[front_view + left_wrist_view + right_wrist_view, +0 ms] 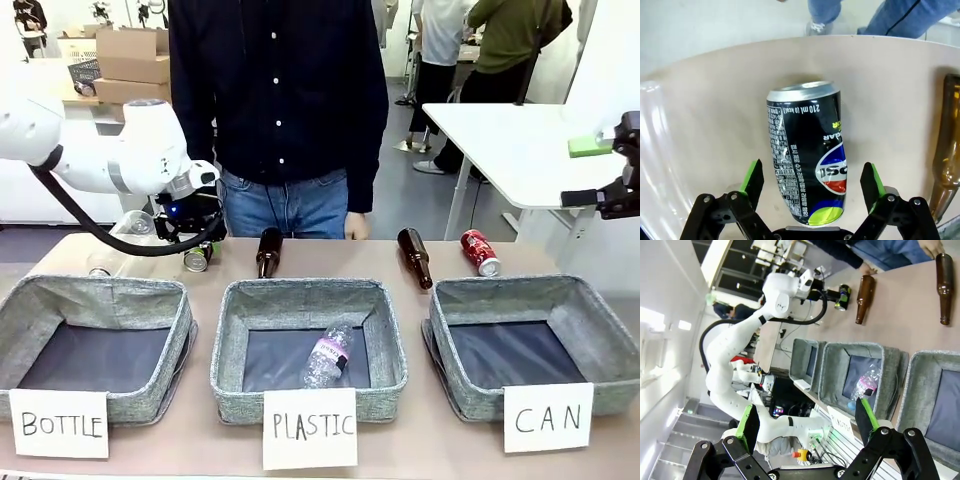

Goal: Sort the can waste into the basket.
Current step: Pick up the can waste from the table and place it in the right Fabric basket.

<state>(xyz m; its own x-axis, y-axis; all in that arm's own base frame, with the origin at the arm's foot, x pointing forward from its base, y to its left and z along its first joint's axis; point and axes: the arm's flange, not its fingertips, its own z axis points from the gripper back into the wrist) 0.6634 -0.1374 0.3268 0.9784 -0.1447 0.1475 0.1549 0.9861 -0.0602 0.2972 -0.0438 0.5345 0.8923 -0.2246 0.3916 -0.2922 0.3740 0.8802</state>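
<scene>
1. Black-and-silver can lies on its side on the bench, near the far edge toward the left end; in the left wrist view its long axis runs straight up between the left claw fingers, silver top pointing away from the claw.
2. Left claw is spread wide, green pads flanking the can's lower body with a gap on each side; nothing gripped yet. Judgement: closing squeezes across the short axis, so alignment looks good.
3. Clear plastic bottle sits just beside one finger, brown bottle farther off on the other side; the clear one may get nudged.
4. Red can lies tilted near the far edge toward the right end, just behind the CAN basket.
5. Right claw is also wide, holding nothing, raised off past the right end; it is the nearer arm to the red can.
6. Black can is well apart from the CAN basket, with the PLASTIC basket between; long carry across.
</scene>
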